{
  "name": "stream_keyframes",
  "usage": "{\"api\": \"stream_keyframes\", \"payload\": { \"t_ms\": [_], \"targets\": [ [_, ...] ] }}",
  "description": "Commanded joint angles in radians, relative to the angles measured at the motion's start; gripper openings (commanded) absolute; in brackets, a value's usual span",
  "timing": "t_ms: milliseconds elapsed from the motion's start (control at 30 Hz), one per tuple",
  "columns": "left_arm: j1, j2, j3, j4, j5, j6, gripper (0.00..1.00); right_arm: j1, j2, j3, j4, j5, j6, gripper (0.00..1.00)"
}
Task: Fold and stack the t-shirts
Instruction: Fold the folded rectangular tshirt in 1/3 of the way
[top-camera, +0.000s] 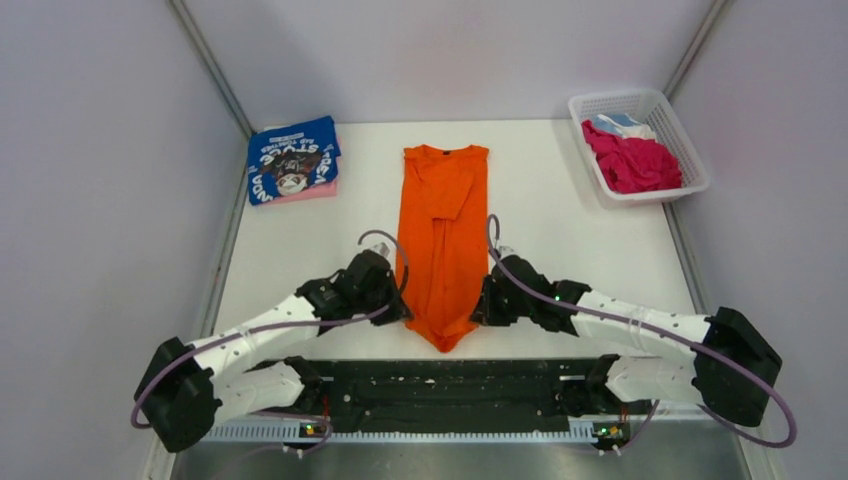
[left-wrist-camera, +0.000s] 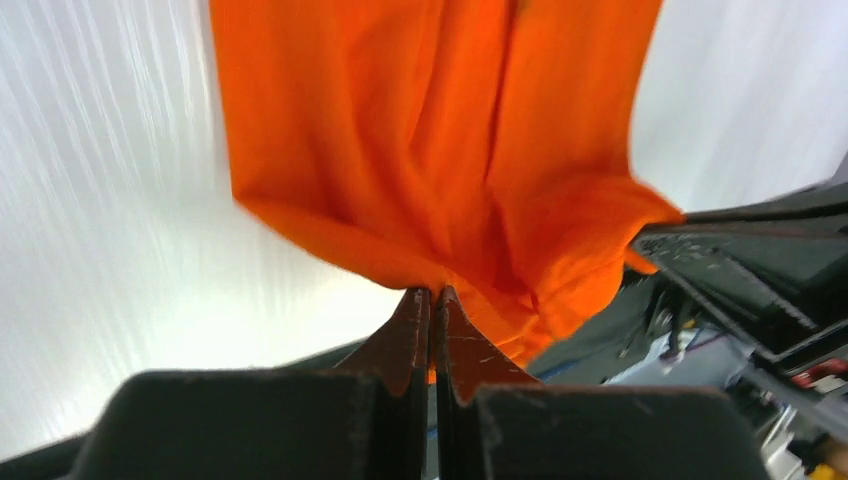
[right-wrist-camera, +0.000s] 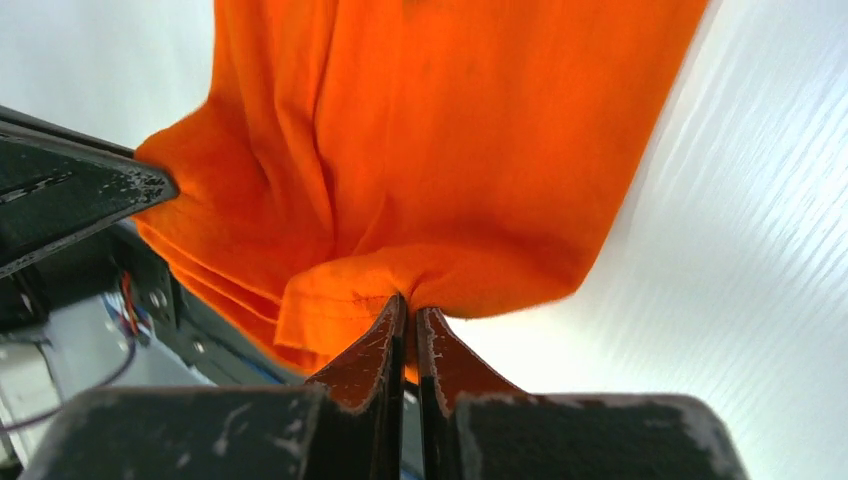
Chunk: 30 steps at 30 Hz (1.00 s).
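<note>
The orange t-shirt lies folded into a long narrow strip down the middle of the table, collar at the far end. My left gripper is shut on its near left hem corner, and my right gripper is shut on its near right hem corner. The left wrist view shows the orange cloth pinched between closed jaws, and so does the right wrist view. The hem sags between the grippers just short of the near table edge. A folded blue printed t-shirt lies on a pink one at the far left.
A white lattice basket at the far right holds magenta and light-blue shirts. The black arm-base rail runs along the near edge. Grey walls close in both sides.
</note>
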Motion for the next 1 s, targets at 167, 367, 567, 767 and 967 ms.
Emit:
{"api": "stream_keyframes", "payload": {
  "t_ms": [167, 367, 567, 767, 967],
  "targets": [
    [0.208, 0.321, 0.336, 0.038, -0.017, 0.154, 0.0, -0.241, 0.167, 0.211, 0.073, -0.104, -0.143, 0.04],
    [0.323, 0.527, 0.562, -0.019, 0.019, 0.221, 0.0, -0.376, 0.286, 0.332, 0.102, -0.148, -0.19, 0.03],
    [0.396, 0.693, 0.732, -0.08, 0.031, 0.278, 0.0, -0.46, 0.413, 0.431, 0.12, -0.212, -0.22, 0.03],
    [0.438, 0.84, 0.85, -0.097, 0.063, 0.33, 0.0, -0.511, 0.516, 0.492, 0.134, -0.175, -0.23, 0.03],
    [0.464, 0.946, 0.948, -0.088, 0.083, 0.333, 0.0, -0.554, 0.633, 0.569, 0.171, -0.183, -0.229, 0.05]
  ]
}}
